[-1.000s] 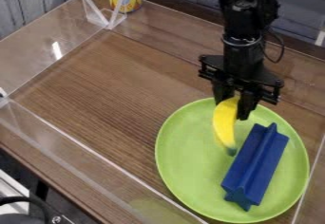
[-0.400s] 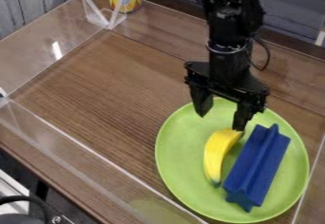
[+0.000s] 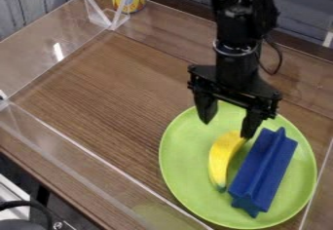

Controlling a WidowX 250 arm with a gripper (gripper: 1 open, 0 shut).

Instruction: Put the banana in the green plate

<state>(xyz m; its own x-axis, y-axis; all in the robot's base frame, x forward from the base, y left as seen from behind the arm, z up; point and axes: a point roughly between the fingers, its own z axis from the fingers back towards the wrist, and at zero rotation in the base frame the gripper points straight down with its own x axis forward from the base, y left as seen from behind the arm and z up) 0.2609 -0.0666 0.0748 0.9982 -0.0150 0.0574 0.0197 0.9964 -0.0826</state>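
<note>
Yellow banana (image 3: 228,159) lies on your green plate (image 3: 182,156), touching the blue block (image 3: 262,172) beside it. Your gripper (image 3: 232,117) hangs above, fingers spread apart, holding nothing.

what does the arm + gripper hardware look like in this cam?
All-black arm, built of boxy stacked segments with a dark cable running alongside. It ends in a black gripper with a wide crossbar and two broad, tapering black fingers. No logos, coloured markings or stickers can be made out.
</note>
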